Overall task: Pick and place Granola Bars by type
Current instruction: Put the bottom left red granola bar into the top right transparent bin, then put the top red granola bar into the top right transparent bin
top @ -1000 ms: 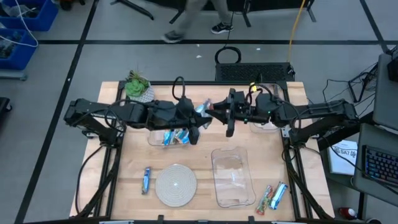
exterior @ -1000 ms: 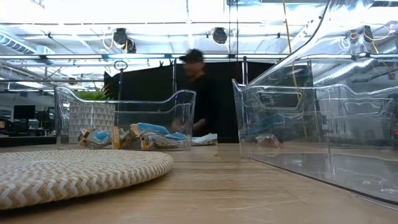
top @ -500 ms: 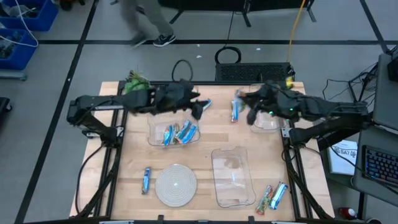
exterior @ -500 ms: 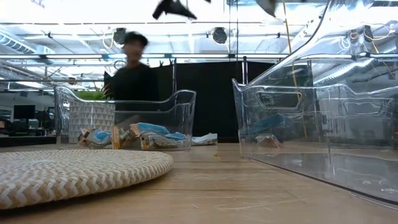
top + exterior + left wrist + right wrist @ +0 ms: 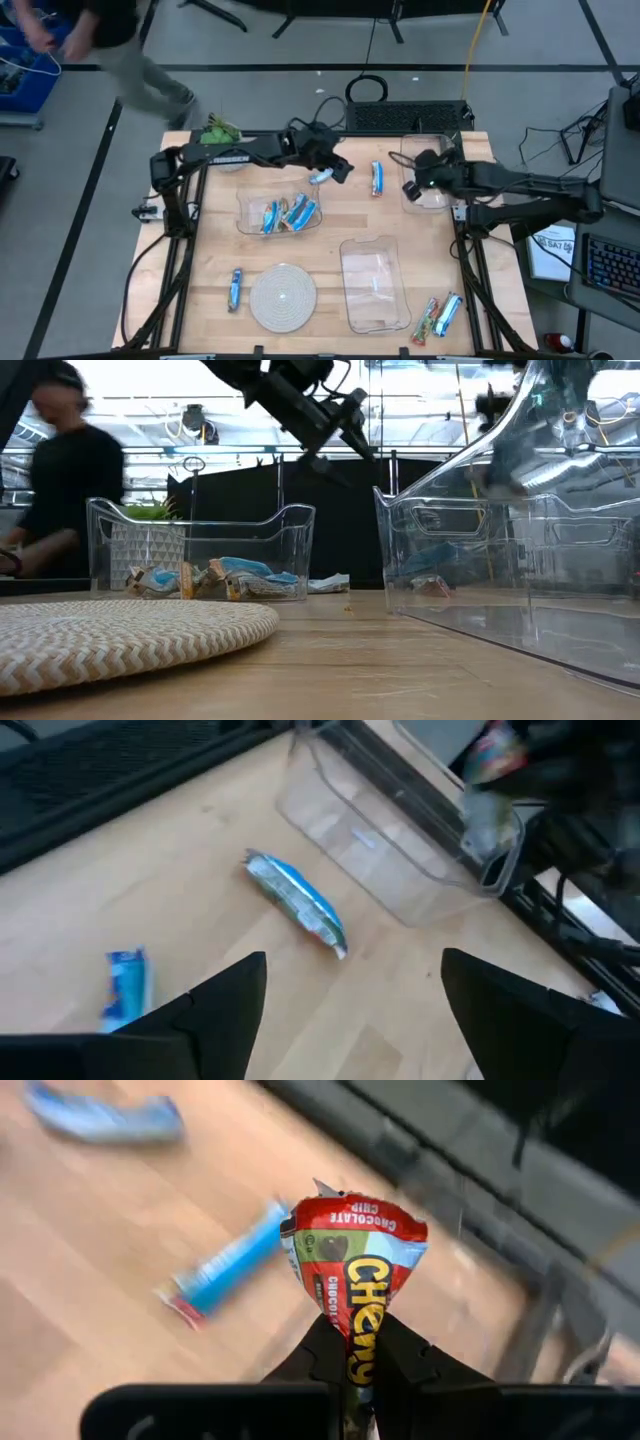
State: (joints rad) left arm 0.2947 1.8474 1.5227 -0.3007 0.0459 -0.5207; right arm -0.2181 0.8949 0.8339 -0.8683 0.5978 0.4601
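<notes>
My right gripper (image 5: 352, 1342) is shut on a granola bar with a red, green and blue wrapper (image 5: 355, 1265). It hovers at the left rim of the small clear bin (image 5: 430, 170) at the far right (image 5: 408, 188). My left gripper (image 5: 350, 1020) stands open over the table's far middle (image 5: 340, 168), holding nothing. Below it two blue bars lie flat on the wood (image 5: 297, 903) (image 5: 125, 985). A clear bin (image 5: 278, 212) left of centre has several blue bars in it. My right gripper pinches one end of the multicoloured bar (image 5: 352, 1325) between its two fingers (image 5: 325, 1348). The rest of the bar sticks out past the fingertips, its length in line with them. It is lifted clear of the table and the bin.
A large clear bin (image 5: 375, 283) stands right of centre and a round woven plate (image 5: 283, 297) near the front. One blue bar (image 5: 235, 289) lies at the near left, two bars (image 5: 440, 315) at the near right. A potted plant (image 5: 220, 135) stands far left. A person passes beyond the table.
The two grippers, close together over the far middle a second ago, have parted. My right gripper has gone toward the table's right edge with the multicoloured bar, reaching the small far bin. My left arm has swung back, its gripper staying near the far middle.
</notes>
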